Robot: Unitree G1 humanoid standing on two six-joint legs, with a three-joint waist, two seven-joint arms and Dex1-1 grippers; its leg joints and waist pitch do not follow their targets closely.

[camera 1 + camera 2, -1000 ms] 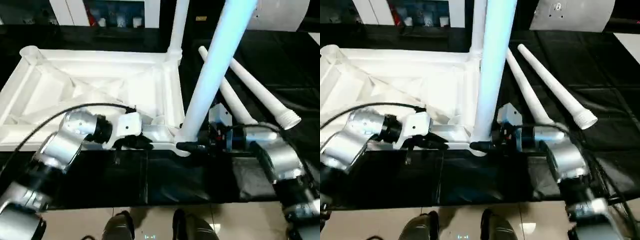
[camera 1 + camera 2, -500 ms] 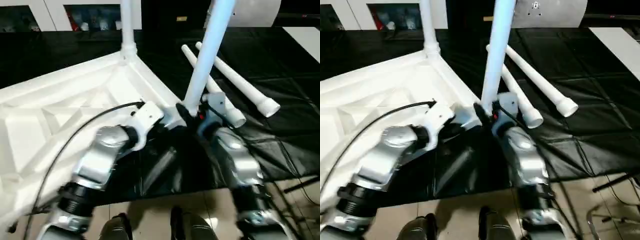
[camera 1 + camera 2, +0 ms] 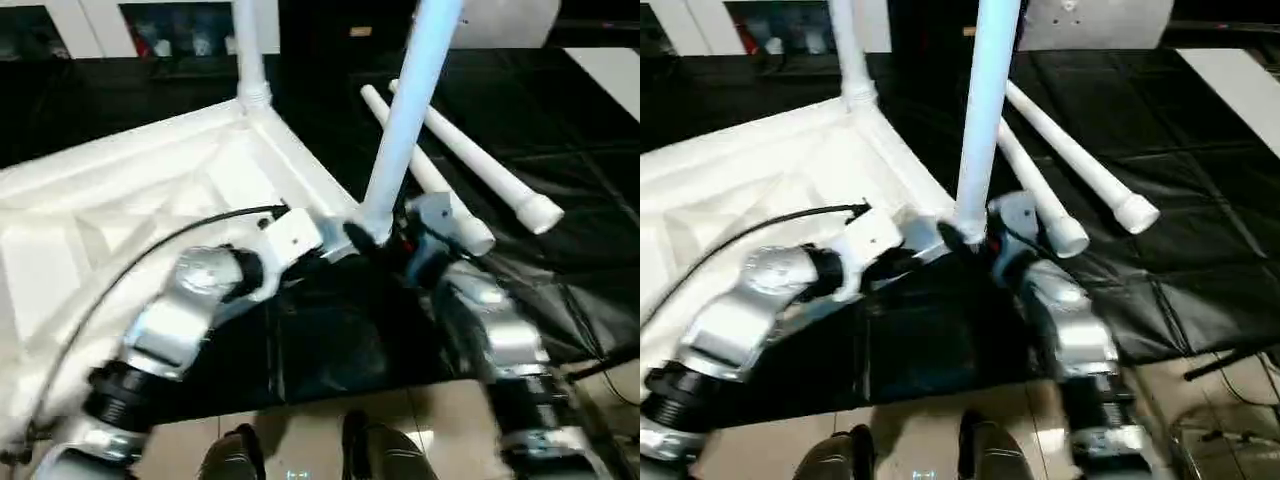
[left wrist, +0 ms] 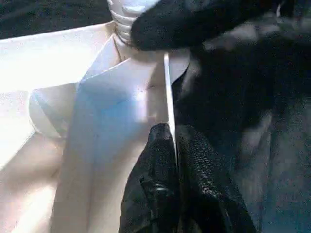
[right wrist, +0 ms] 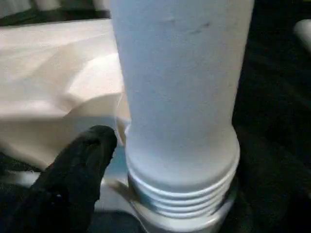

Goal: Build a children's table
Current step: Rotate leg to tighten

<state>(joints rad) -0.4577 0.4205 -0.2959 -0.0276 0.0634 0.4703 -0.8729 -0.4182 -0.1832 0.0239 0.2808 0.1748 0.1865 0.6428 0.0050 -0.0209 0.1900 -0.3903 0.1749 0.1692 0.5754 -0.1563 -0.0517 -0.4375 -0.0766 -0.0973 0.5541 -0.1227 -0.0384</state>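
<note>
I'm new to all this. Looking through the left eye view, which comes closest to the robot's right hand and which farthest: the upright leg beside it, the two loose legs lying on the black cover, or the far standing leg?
1. The upright leg, right at the right hand.
2. The loose legs, lying just beyond it to the right; too close to rank apart.
3. The far standing leg, at the tabletop's back corner.

Bright overhead light glares off the white table top (image 3: 150, 200), both silver forearms smear with motion blur, and the wrist close-ups are soft.

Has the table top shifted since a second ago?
Yes. The table top has swung counter-clockwise: its far corner leg now stands further left of the loose legs.
</note>
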